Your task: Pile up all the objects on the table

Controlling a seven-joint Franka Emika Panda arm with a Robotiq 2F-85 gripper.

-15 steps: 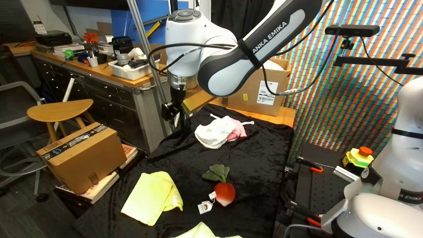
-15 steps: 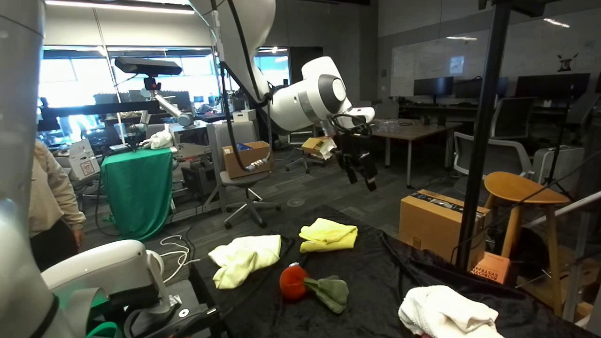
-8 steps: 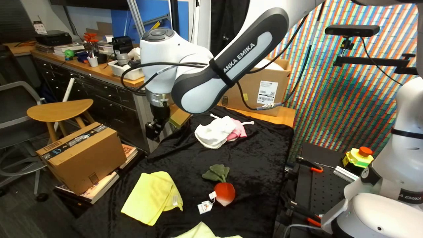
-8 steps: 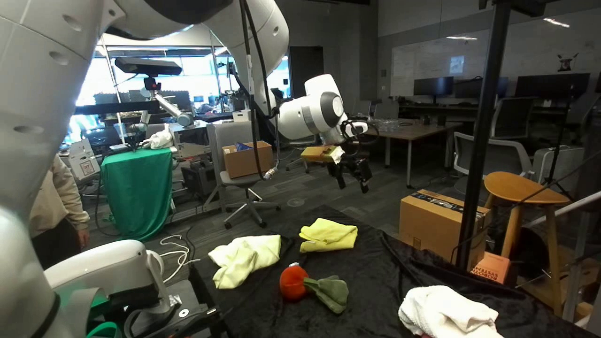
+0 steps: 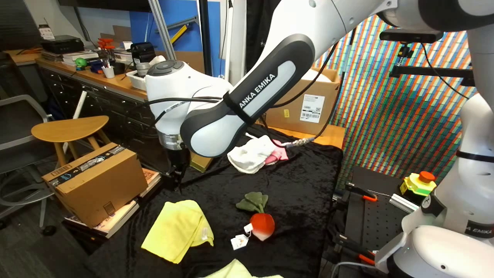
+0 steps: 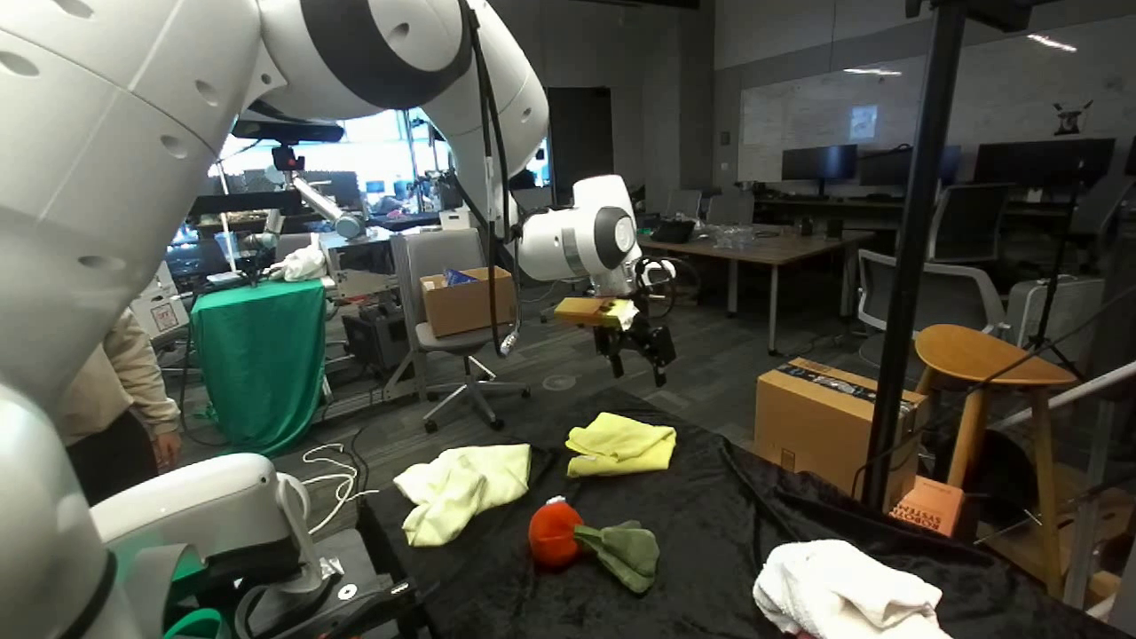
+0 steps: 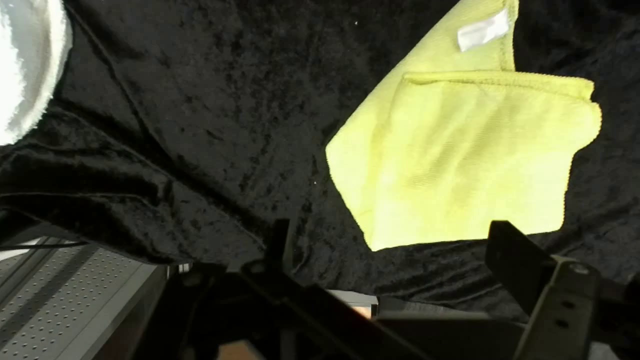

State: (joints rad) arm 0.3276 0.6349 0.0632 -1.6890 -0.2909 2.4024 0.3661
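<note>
I'm hovering with jaws parted, nothing between them; the yellow cloth [image 7: 465, 155] is lying near the radish [image 5: 263, 223]. I'm reckoning on centring over the cloth, then pinching its layers together.

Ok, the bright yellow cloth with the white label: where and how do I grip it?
I'd bring the open gripper straight down and pinch the wrinkled middle of the bright yellow cloth: it lies low and folded over, so a side approach would likely just push it, while the overlapping layers there should bunch up.
</note>
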